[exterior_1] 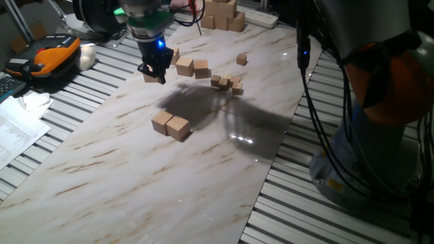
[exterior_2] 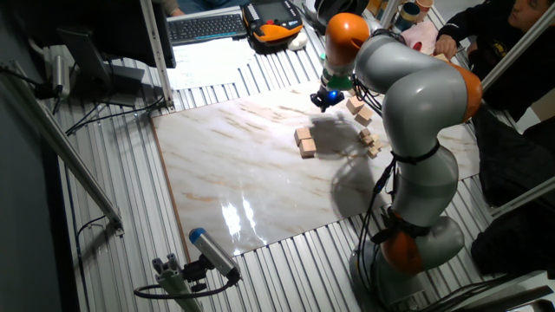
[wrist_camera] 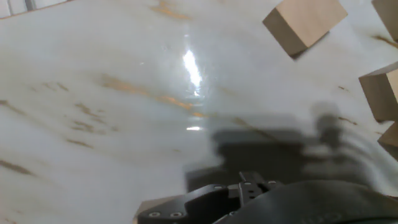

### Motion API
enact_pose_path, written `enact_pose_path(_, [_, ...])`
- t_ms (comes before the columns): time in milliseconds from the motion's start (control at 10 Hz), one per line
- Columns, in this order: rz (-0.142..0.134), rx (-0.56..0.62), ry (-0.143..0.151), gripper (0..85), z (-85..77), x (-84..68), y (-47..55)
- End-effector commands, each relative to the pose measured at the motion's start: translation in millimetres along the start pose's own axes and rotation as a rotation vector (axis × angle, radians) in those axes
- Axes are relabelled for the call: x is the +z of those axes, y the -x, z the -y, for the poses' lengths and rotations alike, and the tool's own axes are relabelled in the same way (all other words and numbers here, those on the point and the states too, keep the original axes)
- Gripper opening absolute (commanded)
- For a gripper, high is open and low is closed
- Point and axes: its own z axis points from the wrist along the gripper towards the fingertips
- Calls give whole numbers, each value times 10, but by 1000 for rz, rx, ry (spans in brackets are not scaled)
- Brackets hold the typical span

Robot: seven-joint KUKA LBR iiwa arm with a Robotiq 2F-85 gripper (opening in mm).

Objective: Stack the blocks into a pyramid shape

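no legible text, label, brand or number anywhere; print on the papers (exterior_1: 17, 132) too small

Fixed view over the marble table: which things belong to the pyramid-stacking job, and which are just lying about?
Part of the job:
- touching pair of blocks mid-table
- two blocks beside the gripper

Just lying about:
- cluster of small cubes
- pile of bigger blocks at the far edge
- orange device and papers off the marble
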Motion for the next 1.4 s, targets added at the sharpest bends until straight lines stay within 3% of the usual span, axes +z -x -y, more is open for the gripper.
enact_pose_path(0, [-8,38,7,0,-1,1,0])
enact_pose_path(200, [-18,70,42,0,-1,1,0])
enact_pose_path(300, [-3,79,43,0,-1,1,0])
enact_pose_path(400, [14,92,3,0,-1,1,0])
enact_pose_path(500, [18,104,1,0,-1,1,0])
enact_pose_path(600, [-9,118,8,0,-1,1,0])
enact_pose_path(700, [-18,145,13,0,19,10,19])
enact_pose_path(800, [-24,187,16,0,58,36,84])
enact_pose_path(900, [-32,234,-4,170,63,53,184])
enact_pose_path(1100, [-30,304,-8,170,109,57,361])
enact_pose_path(1200, [-24,313,-10,340,155,51,460])
enact_pose_path(1300, [-17,323,-11,340,209,34,581])
